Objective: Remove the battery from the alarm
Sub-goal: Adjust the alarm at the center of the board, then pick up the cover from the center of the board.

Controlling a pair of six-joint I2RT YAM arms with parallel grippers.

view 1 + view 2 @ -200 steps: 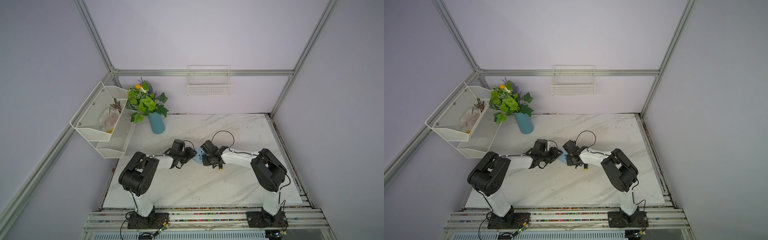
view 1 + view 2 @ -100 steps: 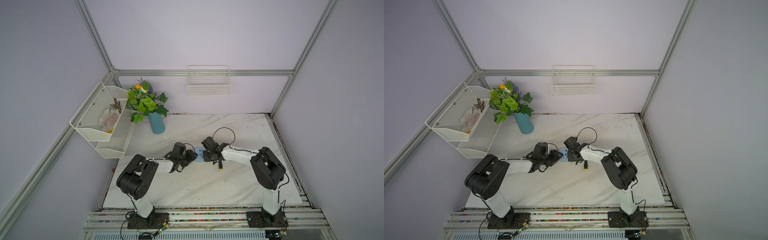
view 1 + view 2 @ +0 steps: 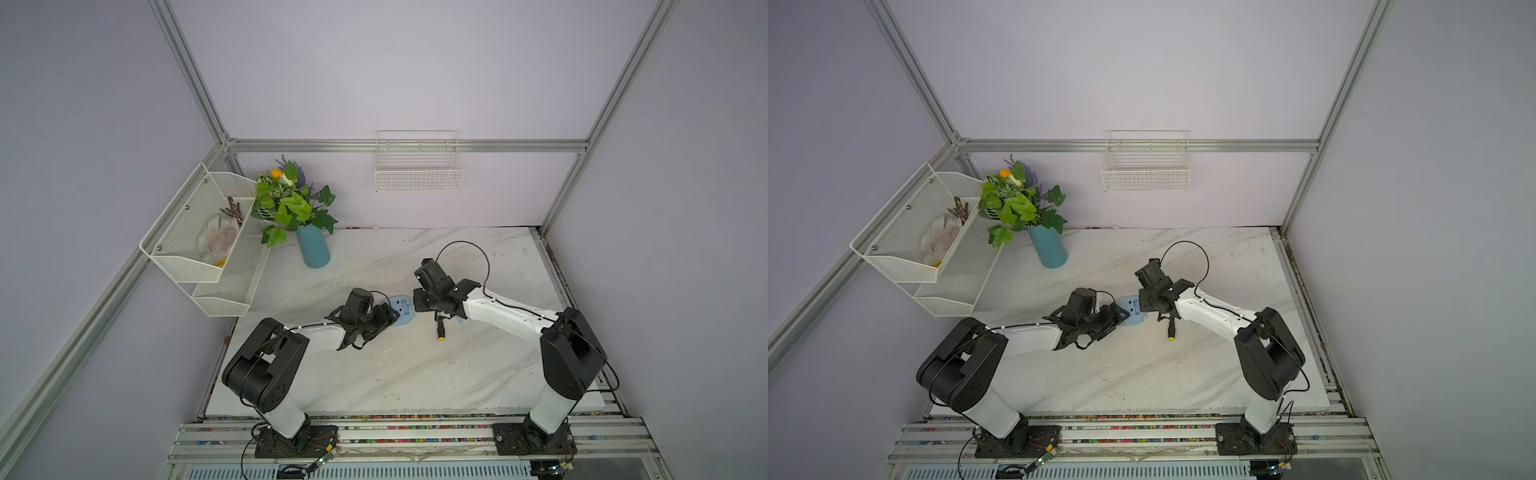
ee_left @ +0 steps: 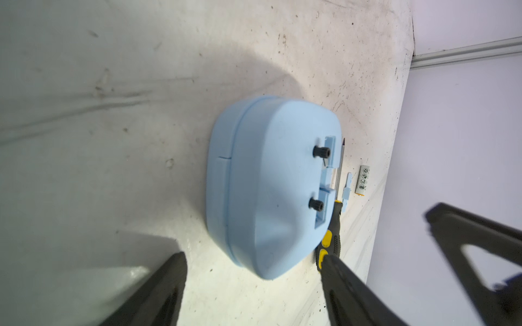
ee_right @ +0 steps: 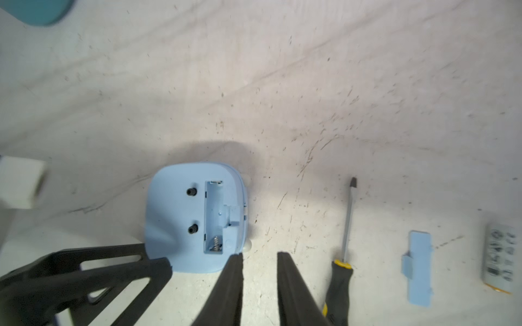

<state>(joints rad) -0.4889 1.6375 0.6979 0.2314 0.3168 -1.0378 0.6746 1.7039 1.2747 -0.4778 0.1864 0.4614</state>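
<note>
My left gripper (image 4: pixel 254 293) has its fingers (image 4: pixel 158 293) spread wide, and they pinch nothing. The alarm (image 4: pixel 268 183) lies just ahead of the tips, face down with its blue back up. One tip sits at its edge, though I cannot tell whether it touches. My right gripper (image 5: pixel 260 282) holds its fingers (image 5: pixel 231 288) a narrow gap apart, just beside the alarm's rim, with only bare table (image 5: pixel 282 84) between them.

In the alarm's back the battery compartment (image 5: pixel 213 217) stands open and empty: I see its spring (image 5: pixel 216 243) and no cell. Beyond it on the table lie the screwdriver (image 5: pixel 343 254), then the loose blue cover (image 5: pixel 418 268), then the battery (image 5: pixel 500 259). Each is apart from the next, and all are clear of the alarm.

I judge the removal itself done, so the step in hand is backing both grippers off. The next move calls for raising both pairs of fingers up and away without dragging the alarm along. I must also avoid the screwdriver, which lies near my right fingers. The battery is round and would likely roll if bumped.
</note>
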